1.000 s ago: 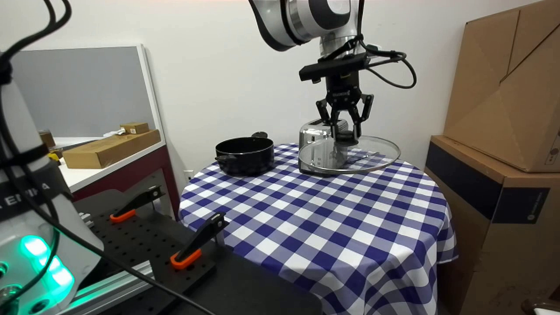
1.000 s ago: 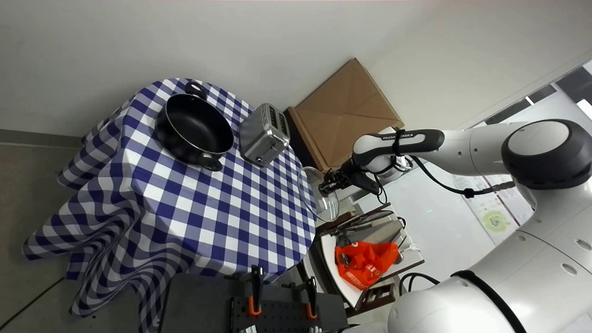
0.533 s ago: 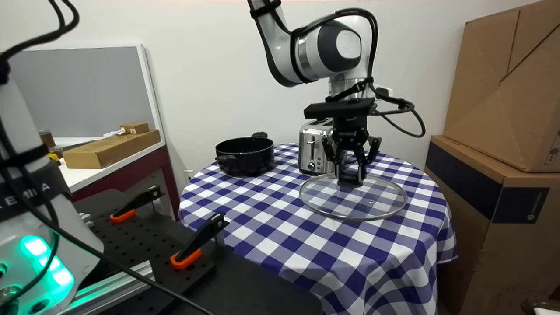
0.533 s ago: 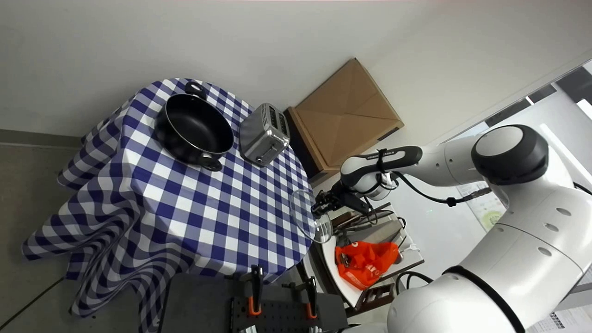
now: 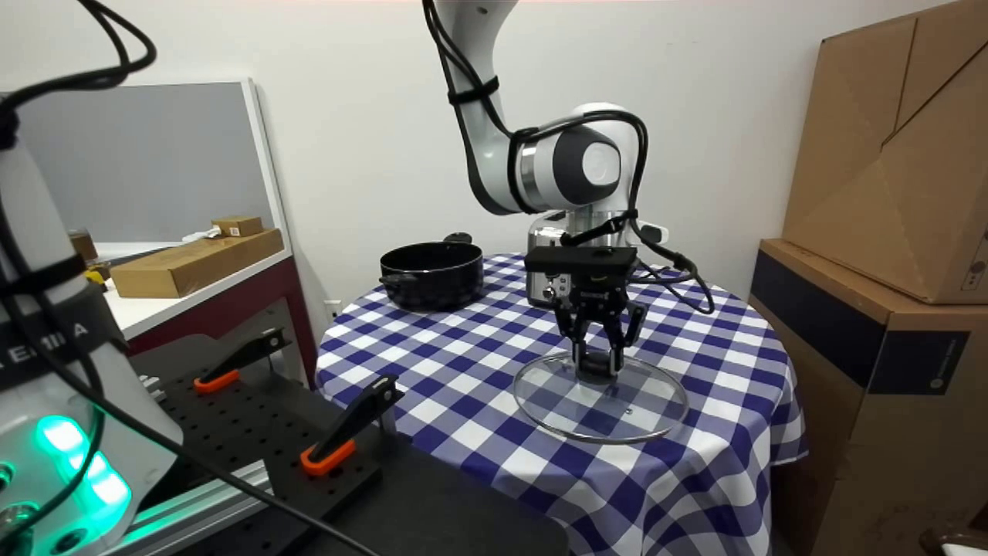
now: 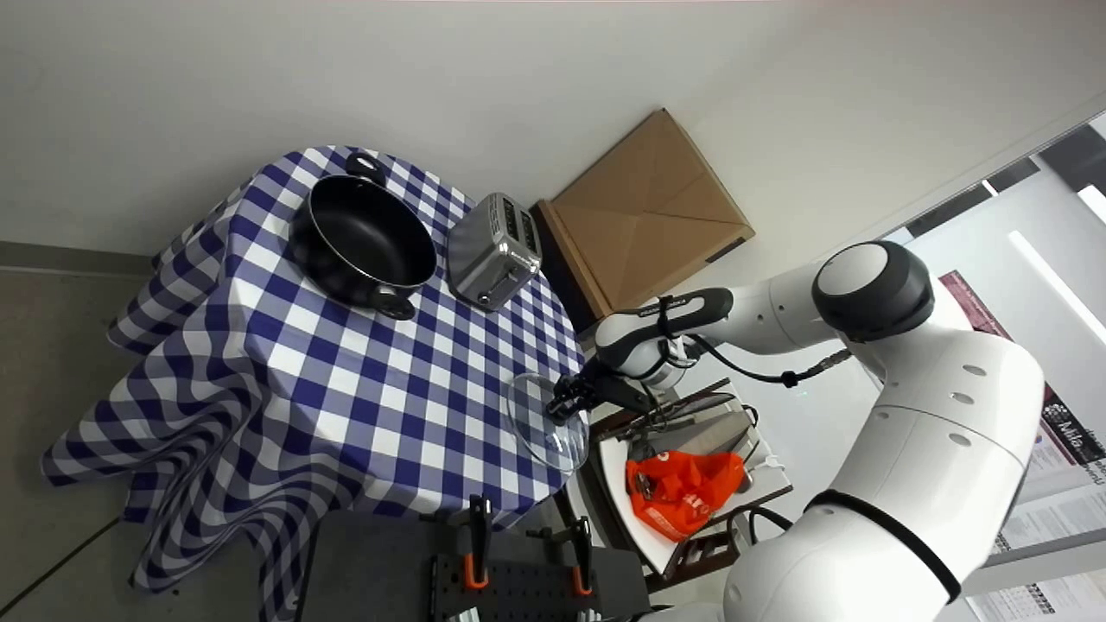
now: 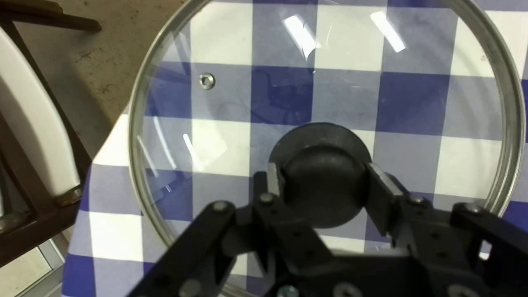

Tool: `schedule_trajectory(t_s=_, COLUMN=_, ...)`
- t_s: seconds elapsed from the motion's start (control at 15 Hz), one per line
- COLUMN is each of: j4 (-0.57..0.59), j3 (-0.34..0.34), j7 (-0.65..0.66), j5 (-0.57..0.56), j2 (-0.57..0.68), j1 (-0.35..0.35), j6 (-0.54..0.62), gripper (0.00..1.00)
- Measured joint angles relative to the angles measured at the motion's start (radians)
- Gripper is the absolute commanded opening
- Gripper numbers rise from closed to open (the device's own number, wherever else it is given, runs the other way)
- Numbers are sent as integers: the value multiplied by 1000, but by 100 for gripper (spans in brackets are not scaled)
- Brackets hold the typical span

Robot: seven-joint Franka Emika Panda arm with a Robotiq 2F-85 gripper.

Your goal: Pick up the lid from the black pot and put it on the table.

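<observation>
Gripper [image 5: 598,361]: pinching the lid [image 5: 598,413] by its knob [image 7: 326,189]
Lid: directly below gripper, over table [image 5: 432,347]; contact unclear
Black pot [image 5: 444,287]: upright, well apart from gripper
Poster [image 6: 1076,432]: reads "Mila", far from gripper

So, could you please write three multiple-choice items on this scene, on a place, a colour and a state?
1. Where does the black pot stand?
A) on the floor
B) on the table
C) in a cardboard box

2. Which colours make up the checks of the tablecloth?
A) red and white
B) green and yellow
C) blue and white

3. How is the lid?
A) held at its knob by the gripper
B) covering the pot
C) propped against the toaster

1 B: both exterior views show it there.
2 C: every view shows those squares.
3 A: in the wrist view, the fingers sit against both sides of the knob.
</observation>
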Motion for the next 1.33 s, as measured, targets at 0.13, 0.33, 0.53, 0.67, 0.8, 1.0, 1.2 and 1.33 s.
schedule_trajectory(t_s=0.13, j4=38, j3=14, j7=0, j5=2, j2=34, j1=3, j6=5, gripper=25)
schedule_trajectory(t_s=0.33, j4=76, j3=46, j7=-2, j5=24, j2=53, j1=-1, j6=14, gripper=25)
schedule_trajectory(t_s=0.53, j4=81, j3=100, j7=-4, j5=63, j2=58, j1=-14, j6=61, gripper=75)
schedule_trajectory(t_s=0.67, j4=73, j3=132, j7=-8, j5=84, j2=55, j1=-24, j6=96, gripper=81)
schedule_trajectory(t_s=0.8, j4=59, j3=170, j7=-25, j5=113, j2=53, j1=-42, j6=129, gripper=96)
schedule_trajectory(t_s=1.0, j4=28, j3=213, j7=-52, j5=142, j2=41, j1=-75, j6=171, gripper=100)
schedule_trajectory(t_s=1.2, j4=-10, j3=257, j7=-80, j5=159, j2=2, j1=-116, j6=188, gripper=100)
schedule_trajectory(t_s=1.33, j4=-41, j3=274, j7=-83, j5=159, j2=-48, j1=-121, j6=180, gripper=100)
